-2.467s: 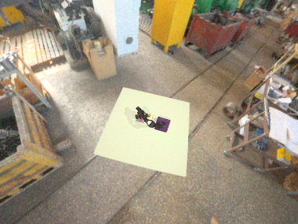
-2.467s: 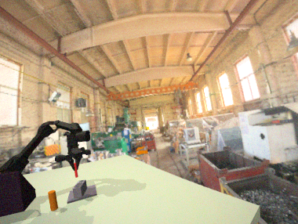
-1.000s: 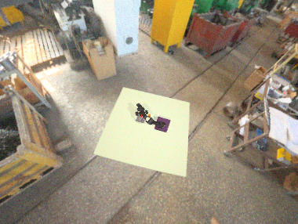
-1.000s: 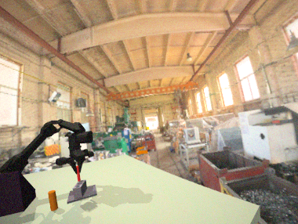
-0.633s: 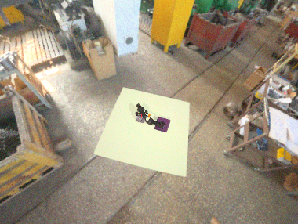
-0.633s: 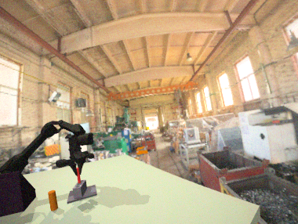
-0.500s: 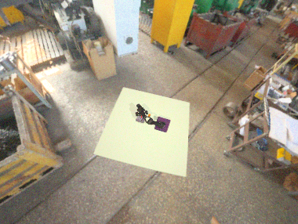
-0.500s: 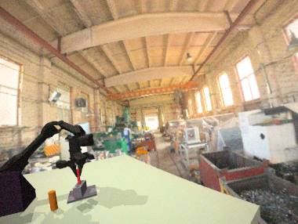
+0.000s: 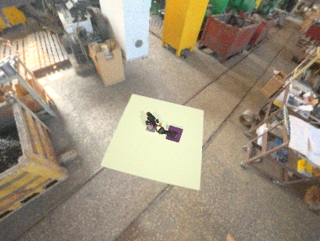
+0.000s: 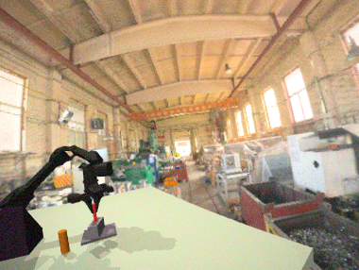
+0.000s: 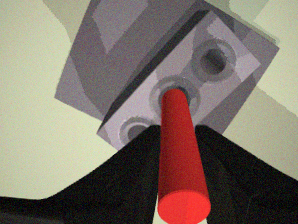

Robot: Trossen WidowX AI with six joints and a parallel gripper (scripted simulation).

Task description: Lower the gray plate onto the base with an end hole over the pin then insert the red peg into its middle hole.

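The gray plate point(image 11: 245, 62) lies along the raised middle of the gray base point(image 11: 85, 65) point(image 10: 111, 232) and looks flat. Its three holes show in the wrist view, the lower-left one partly hidden by a finger. I cannot see a pin in either end hole. My gripper point(image 11: 177, 135) point(image 10: 94, 208) is shut on the red peg point(image 11: 182, 160) point(image 10: 94, 215), which stands about upright over the plate. The peg's lower end is at the middle hole, with a dark sliver of the hole beside it. How deep it sits, if at all, is unclear.
An orange cylinder point(image 10: 63, 242) point(image 9: 160, 124) stands on the pale table point(image 10: 198, 236) point(image 9: 147, 160), between the base and the arm's purple mount point(image 9: 179, 134) point(image 10: 16, 236). The table's edges show in the top view.
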